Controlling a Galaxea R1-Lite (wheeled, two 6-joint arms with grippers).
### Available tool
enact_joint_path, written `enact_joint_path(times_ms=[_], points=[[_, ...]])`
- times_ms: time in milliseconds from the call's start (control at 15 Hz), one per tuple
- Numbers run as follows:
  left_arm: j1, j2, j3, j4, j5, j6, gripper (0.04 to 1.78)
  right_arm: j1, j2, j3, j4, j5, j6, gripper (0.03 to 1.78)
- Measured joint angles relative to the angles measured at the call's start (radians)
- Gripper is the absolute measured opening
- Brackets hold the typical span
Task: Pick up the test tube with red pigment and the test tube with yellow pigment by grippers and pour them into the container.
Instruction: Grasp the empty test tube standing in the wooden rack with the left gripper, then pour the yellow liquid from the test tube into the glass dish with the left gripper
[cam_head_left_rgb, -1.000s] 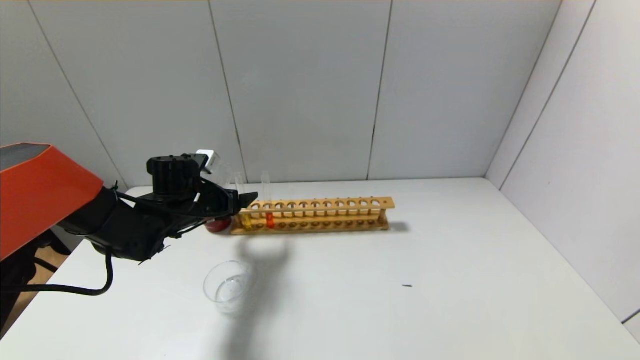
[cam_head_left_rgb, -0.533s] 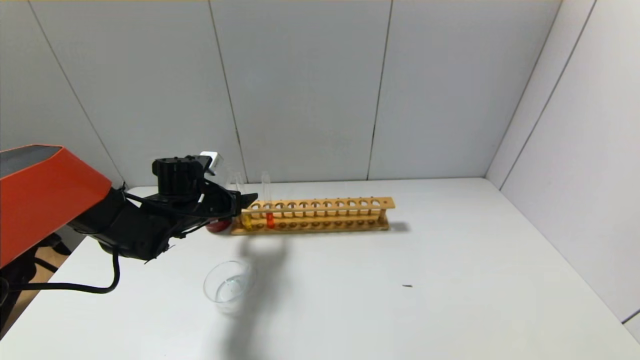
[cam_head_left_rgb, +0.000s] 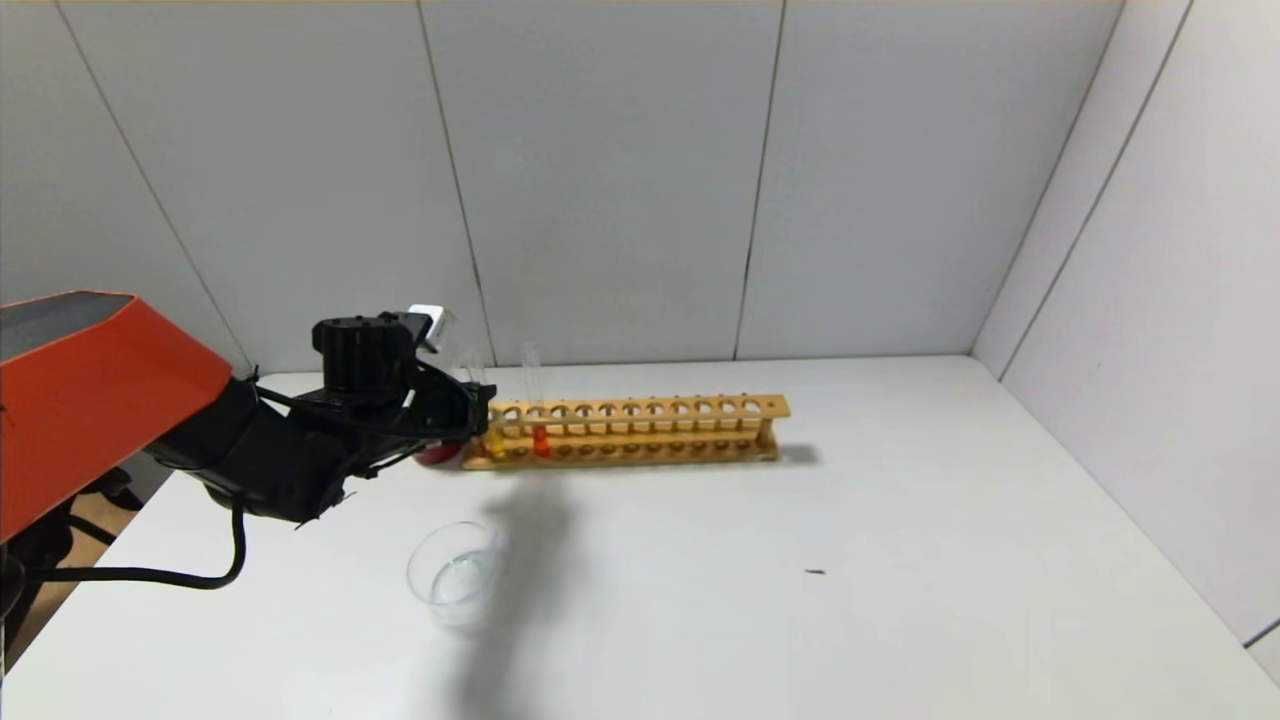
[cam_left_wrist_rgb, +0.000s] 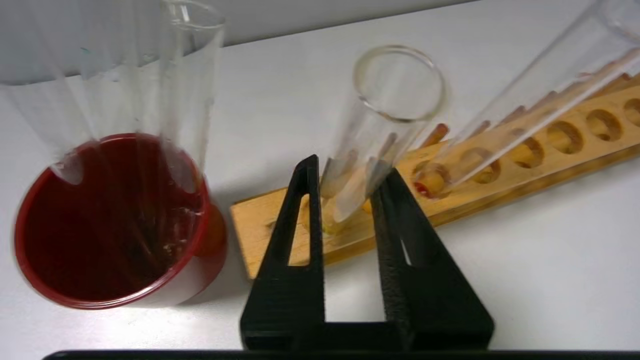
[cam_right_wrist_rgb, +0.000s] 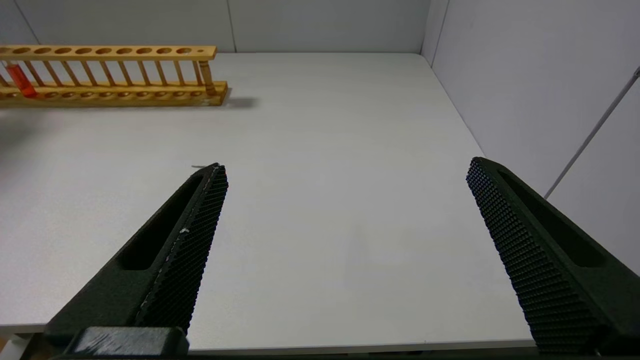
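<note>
Nothing's being poured yet: the yellow-pigment test tube (cam_left_wrist_rgb: 350, 195), racked at the wooden rack's (cam_head_left_rgb: 640, 432) left end, is being pinched by the left gripper (cam_left_wrist_rgb: 345, 182); red-pigment tube (cam_head_left_rgb: 540, 438) alongside, glass container (cam_head_left_rgb: 455, 575) nearer, right gripper (cam_right_wrist_rgb: 345, 175) spread idle.

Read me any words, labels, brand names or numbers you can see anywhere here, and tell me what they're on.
None: no readable text on the wooden test tube rack, either test tube, the glass container, the dark red cup, the table or either gripper.
</note>
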Motion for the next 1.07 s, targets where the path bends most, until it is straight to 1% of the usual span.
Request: enact_joint_path(times_ms=[333, 533, 800, 933, 1067], points=[[-0.003, -0.020, 0.001, 0.010, 0.002, 0.003, 0.31, 0.000, 0.000, 0.000, 0.000, 0.000, 0.000, 1.75], [-0.004, -0.086, -0.006, 0.042, 0.001, 0.005, 0.31, 0.000, 0.000, 0.000, 0.000, 0.000, 0.000, 1.75], [-0.006, -0.258, -0.051, 0.189, -0.004, 0.014, 0.31, 0.000, 0.000, 0.000, 0.000, 0.000, 0.000, 1.75], [-0.004, -0.357, -0.080, 0.277, -0.004, 0.051, 0.31, 0.000, 0.000, 0.000, 0.000, 0.000, 0.000, 1.75], [-0.004, -0.441, -0.094, 0.338, -0.004, 0.090, 0.31, 0.000, 0.000, 0.000, 0.000, 0.000, 0.000, 1.75]])
